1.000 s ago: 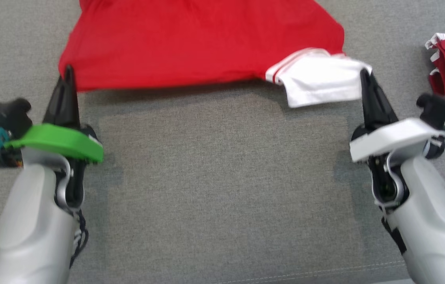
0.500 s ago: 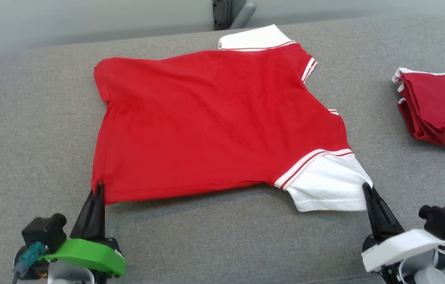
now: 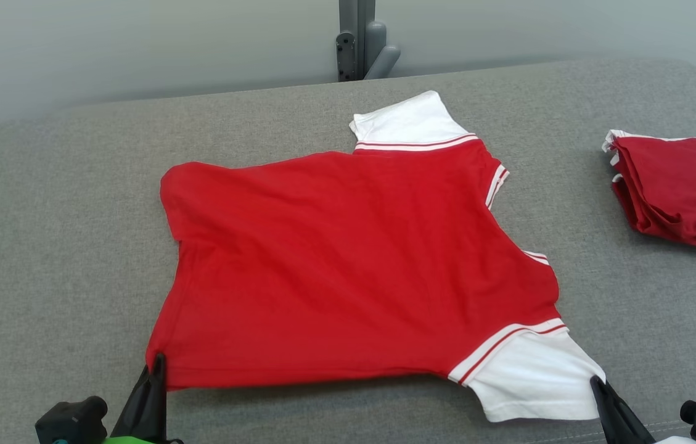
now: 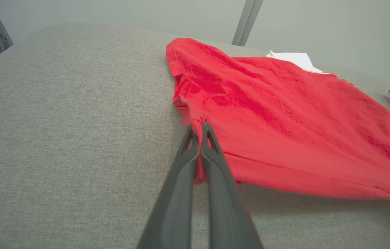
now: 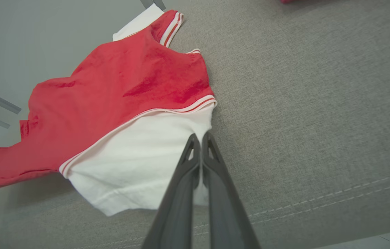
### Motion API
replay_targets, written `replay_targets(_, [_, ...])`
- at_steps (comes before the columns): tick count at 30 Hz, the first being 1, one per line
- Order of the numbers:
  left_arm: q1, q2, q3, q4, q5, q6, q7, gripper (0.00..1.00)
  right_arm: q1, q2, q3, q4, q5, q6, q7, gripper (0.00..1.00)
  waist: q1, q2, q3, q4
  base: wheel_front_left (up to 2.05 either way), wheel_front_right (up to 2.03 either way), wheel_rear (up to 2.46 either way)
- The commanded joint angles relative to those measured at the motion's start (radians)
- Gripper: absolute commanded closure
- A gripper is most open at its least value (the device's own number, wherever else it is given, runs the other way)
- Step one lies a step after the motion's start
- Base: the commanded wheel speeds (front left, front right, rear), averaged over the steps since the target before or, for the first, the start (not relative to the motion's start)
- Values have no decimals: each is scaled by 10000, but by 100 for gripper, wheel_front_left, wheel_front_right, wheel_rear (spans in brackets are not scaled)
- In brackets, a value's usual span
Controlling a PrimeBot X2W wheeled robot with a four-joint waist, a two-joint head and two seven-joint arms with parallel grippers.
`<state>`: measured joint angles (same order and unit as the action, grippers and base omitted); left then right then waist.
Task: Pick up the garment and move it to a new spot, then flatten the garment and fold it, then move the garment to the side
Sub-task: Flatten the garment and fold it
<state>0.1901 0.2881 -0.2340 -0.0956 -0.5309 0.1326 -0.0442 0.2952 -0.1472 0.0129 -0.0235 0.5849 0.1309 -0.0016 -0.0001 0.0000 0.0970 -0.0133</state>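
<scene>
Presently: garment (image 3: 348, 265), hem-to-collar axis crosswise; left claw (image 3: 158, 364) clamped on its near hem corner, right claw (image 3: 595, 385) clamped on its near sleeve (white); remainder lying beyond.

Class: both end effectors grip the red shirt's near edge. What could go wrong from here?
The left end effector pinches only the corner tip of the red fabric shirt with white sleeves; it may slip out.
The right end effector holds a white sleeve, so pulling may skew the shirt.
The folded dark red garment lies nearby; a sideways move might disturb it.
</scene>
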Motion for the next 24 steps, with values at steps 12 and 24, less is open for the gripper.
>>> replay_targets(12, [-240, 196, -123, -405, -300, 26, 766, 100, -805, 349, -842, -716, -214, -4, 1703, 100, 1, 0, 404, 163, 0, 0, 0])
replay_targets(24, [-2352, 502, 11, -365, -525, -353, 1406, 100, -4384, 88, -900, -729, -347, -2, 3777, 100, 1, 0, 2228, 302, 0, 0, 0])
